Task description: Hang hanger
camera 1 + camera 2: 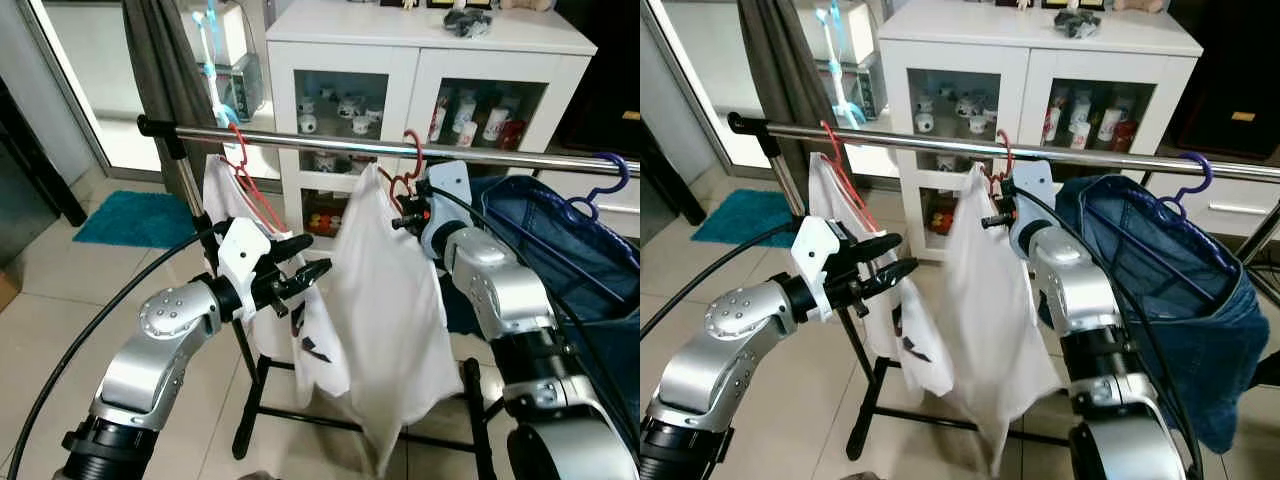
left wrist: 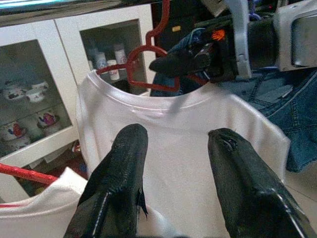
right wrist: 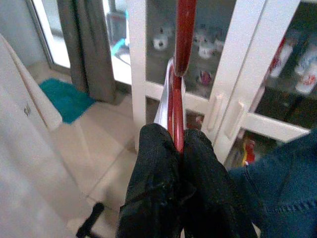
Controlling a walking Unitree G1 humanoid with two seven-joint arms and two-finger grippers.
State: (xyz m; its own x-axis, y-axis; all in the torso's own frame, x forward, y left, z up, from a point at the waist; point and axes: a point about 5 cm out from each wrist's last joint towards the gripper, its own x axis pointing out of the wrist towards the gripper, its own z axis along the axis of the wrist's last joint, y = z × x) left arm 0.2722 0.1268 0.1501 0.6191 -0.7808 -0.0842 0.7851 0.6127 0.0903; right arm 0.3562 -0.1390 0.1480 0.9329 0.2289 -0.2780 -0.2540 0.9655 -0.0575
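Cabinet (image 1: 420, 60), upper centre, holds mugs (image 1: 497, 122). Right gripper (image 3: 177, 148) jaws pinch red hanger (image 3: 184, 34); left gripper (image 2: 181, 163) jaws spread.

White cabinet (image 1: 420, 60) holds mugs (image 1: 497, 123); teal mat (image 1: 130, 220) lies nearby.

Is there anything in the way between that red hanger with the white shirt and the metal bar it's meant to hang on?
Nothing visible is. The red plastic hanger carrying the white T-shirt already has its hook over the shiny metal rail, with the right pincer shut on it. The left pincer hovers open in front of the shirt.
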